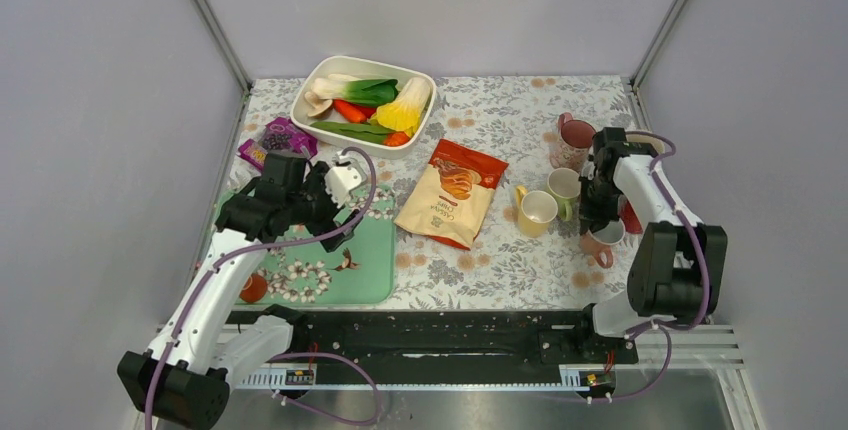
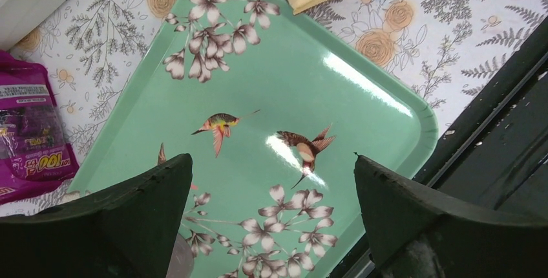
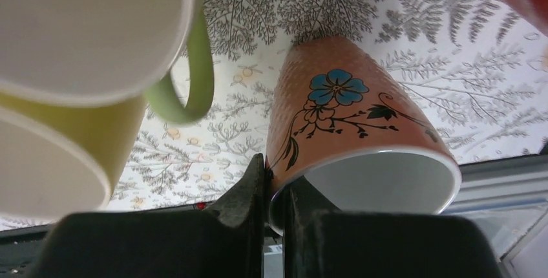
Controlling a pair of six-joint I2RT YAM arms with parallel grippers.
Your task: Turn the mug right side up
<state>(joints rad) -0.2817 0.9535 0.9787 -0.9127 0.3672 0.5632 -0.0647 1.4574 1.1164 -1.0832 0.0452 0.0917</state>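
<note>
A salmon-pink mug with a blue flower [image 3: 352, 123] stands upright on the floral cloth at the right, also seen in the top view [image 1: 604, 240]. My right gripper [image 3: 276, 181] is shut on its rim, one finger outside the wall and one inside; it shows in the top view [image 1: 598, 218] just above the mug. My left gripper [image 2: 271, 194] is open and empty above the green tray [image 2: 388, 116], at the left of the table [image 1: 335, 212].
A yellow mug [image 1: 535, 212] and a green mug [image 1: 563, 188] stand left of the pink one. A pink pitcher [image 1: 572, 140] and a red cup [image 1: 630, 218] are nearby. A chip bag [image 1: 452, 193], a vegetable dish [image 1: 366, 103] and a purple packet [image 1: 275, 140] lie further left.
</note>
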